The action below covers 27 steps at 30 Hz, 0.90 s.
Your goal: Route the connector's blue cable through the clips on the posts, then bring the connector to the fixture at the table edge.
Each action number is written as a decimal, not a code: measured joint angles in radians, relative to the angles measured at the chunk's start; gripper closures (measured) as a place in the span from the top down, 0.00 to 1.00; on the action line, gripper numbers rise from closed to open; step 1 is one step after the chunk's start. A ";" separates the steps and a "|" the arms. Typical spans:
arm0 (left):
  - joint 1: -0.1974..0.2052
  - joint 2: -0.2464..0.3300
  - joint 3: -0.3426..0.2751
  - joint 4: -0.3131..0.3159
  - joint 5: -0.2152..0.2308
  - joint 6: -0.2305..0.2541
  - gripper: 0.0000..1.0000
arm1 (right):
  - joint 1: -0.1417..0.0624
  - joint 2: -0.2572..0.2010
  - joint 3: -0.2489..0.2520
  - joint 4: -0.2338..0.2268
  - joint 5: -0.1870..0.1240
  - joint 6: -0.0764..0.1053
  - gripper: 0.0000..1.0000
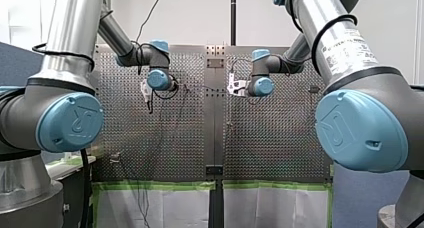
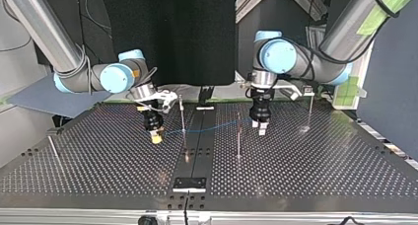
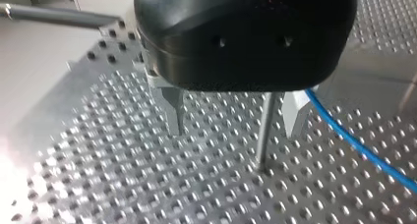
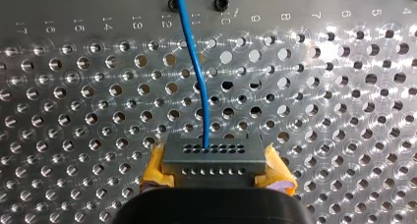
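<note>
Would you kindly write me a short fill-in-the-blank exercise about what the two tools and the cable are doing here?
1. The connector is clamped between the ____ pads of my right tool.
2. The cable leaving the connector is ____ in colour.
3. In the left wrist view, a metal post stands ____ the open fingers of my left tool.
Missing words: yellow; blue; between.

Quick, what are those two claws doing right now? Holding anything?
Left gripper: open, empty, a post between its fingers.
Right gripper: shut on the connector with the blue cable.
</note>
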 joint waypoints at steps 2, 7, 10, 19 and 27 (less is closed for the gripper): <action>-0.003 0.014 -0.015 0.005 0.008 0.003 1.00 | 0.000 0.000 0.000 0.000 0.000 0.000 0.00; -0.009 0.061 -0.061 0.004 0.011 0.010 1.00 | 0.000 -0.001 0.000 0.002 0.000 0.000 0.00; -0.010 0.088 -0.088 -0.002 0.002 0.014 1.00 | 0.000 -0.001 0.000 0.004 0.000 0.000 0.00; -0.021 0.089 -0.163 -0.005 0.006 0.029 1.00 | -0.001 -0.001 0.000 0.006 0.000 0.000 0.00; -0.032 0.045 -0.226 -0.006 0.006 0.063 1.00 | -0.001 -0.001 0.000 0.008 0.001 0.000 0.00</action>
